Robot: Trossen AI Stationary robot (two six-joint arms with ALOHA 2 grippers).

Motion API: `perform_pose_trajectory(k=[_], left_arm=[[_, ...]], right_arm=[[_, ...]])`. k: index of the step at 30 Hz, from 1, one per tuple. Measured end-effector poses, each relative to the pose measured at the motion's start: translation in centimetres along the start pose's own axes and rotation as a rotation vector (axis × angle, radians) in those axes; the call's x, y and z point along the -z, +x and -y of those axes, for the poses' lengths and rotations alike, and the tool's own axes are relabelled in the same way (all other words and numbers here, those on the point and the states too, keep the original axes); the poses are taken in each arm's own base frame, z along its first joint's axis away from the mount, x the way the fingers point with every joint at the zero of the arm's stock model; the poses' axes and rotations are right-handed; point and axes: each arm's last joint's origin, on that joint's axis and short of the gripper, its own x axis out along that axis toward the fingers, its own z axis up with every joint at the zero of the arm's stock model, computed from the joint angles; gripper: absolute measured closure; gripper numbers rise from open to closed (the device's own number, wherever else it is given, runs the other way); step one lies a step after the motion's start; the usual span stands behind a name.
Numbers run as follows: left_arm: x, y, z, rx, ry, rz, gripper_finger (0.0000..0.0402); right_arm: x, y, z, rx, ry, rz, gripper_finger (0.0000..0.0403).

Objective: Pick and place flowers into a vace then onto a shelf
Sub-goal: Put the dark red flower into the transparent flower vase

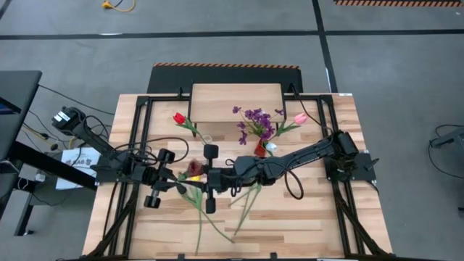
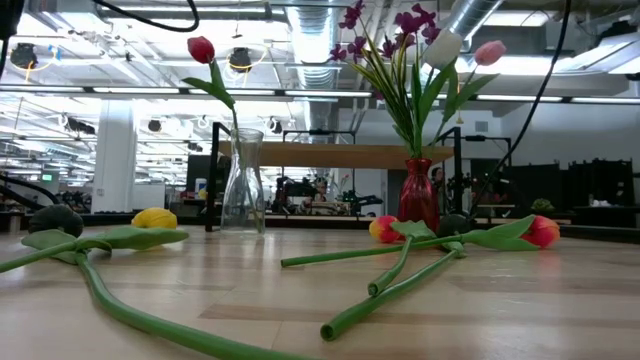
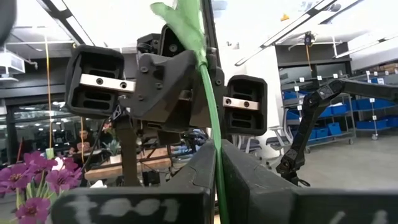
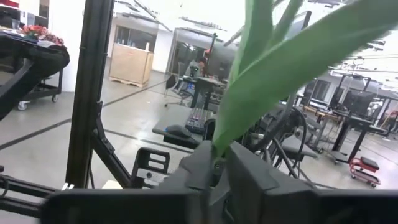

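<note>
My left gripper (image 1: 183, 180) and my right gripper (image 1: 197, 178) face each other over the table's middle. Both are shut on one green-stemmed flower (image 3: 208, 106). Its head does not show for certain. A clear vase (image 2: 243, 195) holds a red tulip (image 2: 201, 48). A red vase (image 2: 418, 192) holds a purple sprig, a white tulip and a pink tulip. Both vases stand on the table in front of the shelf (image 1: 235, 101), a light wood plank on black legs. My left gripper (image 3: 217, 165) pinches the green stem (image 3: 214, 149) between its two fingers, which come from the table's left, slanting a little upward, and lie across it. The stem rises past the fingers to a leaf (image 3: 180, 22), clear of the table. My right gripper (image 4: 219, 165) pinches the same flower where its leaves meet the stem (image 4: 219, 148), between its two fingers. The fingers come about level from the table's right. Broad green leaves (image 4: 280, 68) fan out beyond the fingers.
Loose tulips lie on the near half of the table: a yellow head (image 2: 153, 218), a dark head (image 2: 55, 218), an orange-red head (image 2: 385, 228) and a red head (image 2: 541, 231). Their long stems (image 2: 400, 280) cross the boards toward the near edge.
</note>
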Motion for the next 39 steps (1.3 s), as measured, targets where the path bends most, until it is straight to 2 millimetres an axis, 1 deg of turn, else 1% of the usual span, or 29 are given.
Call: perform_pose_trajectory(k=[2,7,14,25,39], left_arm=[[0.0,0.0,0.0,-0.007,-0.006,-0.002,0.0401],[0.2,0.0,0.0,-0.004,-0.001,-0.023,0.0401],[0.6,0.1,-0.2,-0.109,-0.02,-0.097,0.0401],[0.4,1.3,0.2,-0.087,-0.015,-0.212,0.0401],[0.5,1.3,0.2,-0.09,-0.014,-0.217,0.0401]], right_arm=[[0.0,0.0,0.0,-0.001,-0.006,0.0,0.0393],[0.1,0.0,0.0,-0.005,-0.004,-0.013,0.0399],[0.5,0.0,0.0,-0.005,0.019,-0.053,0.0401],[1.0,-0.1,-0.2,-0.027,0.055,-0.122,0.0402],[1.4,-0.2,-0.3,-0.04,0.077,-0.172,0.0403]])
